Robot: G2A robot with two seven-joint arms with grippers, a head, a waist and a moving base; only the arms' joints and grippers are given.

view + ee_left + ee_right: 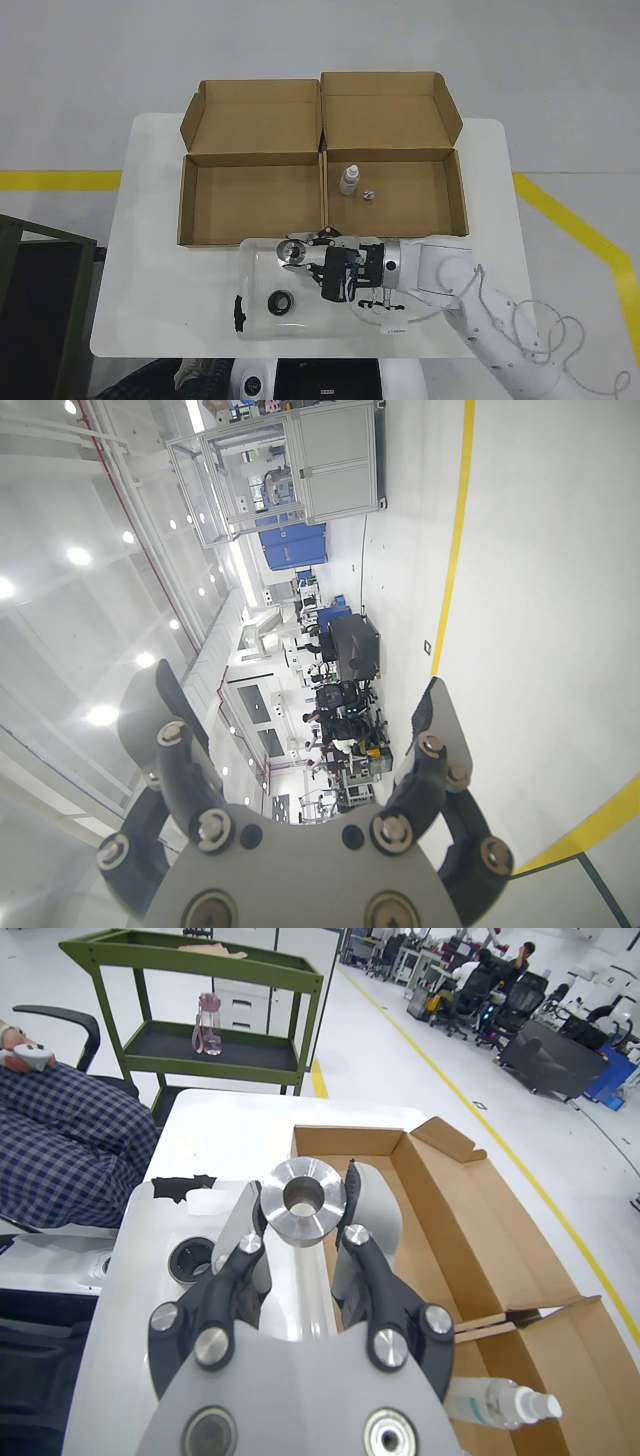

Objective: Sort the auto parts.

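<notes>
White table (225, 1128) below: right fingers (372, 1210) pinch what seems a steel bushing (300, 1228)

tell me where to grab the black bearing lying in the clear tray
Pinch the black bearing across its outer ring, coming straight down from above. It seems to lie flat in the clear tray with its bore up, so the round wall gives two opposite faces.

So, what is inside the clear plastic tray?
A black ring-shaped bearing lies there; the right gripper holds a silver metal ring over the tray. The white arm covers its other end.
</notes>
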